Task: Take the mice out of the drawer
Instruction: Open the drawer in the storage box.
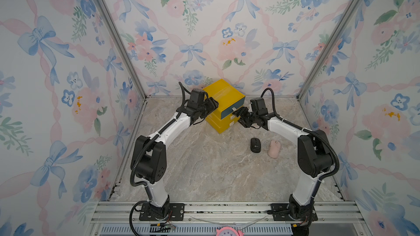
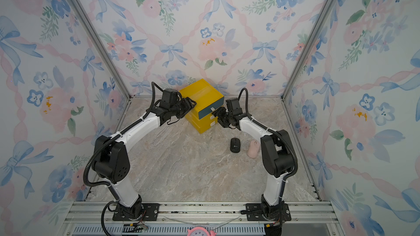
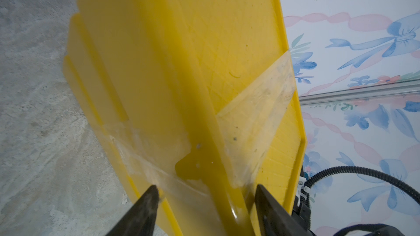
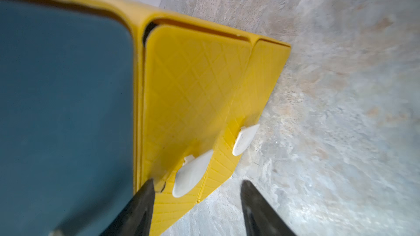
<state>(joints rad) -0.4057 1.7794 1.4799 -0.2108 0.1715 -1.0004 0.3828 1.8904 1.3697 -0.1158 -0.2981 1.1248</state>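
A lab test booth: floral-papered panels [image 1: 204, 30] in aluminium framing [image 1: 119, 42], marble-look tabletop [image 1: 204, 173].

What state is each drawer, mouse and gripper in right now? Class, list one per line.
Teal top drawer: shut.
Middle yellow drawer: shut, handle ungripped.
Bottom yellow drawer: shut.
Black mouse: out, resting on the table.
Pink mouse: out, beside it, apart.
Left gripper: open, astride the cabinet top edge.
Right gripper: open, by that handle.

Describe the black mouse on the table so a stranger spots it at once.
Start at the yellow drawer unit at the back of the marble table. In front lie two mice side by side. The black mouse is the dark one; its neighbour is the pink mouse.
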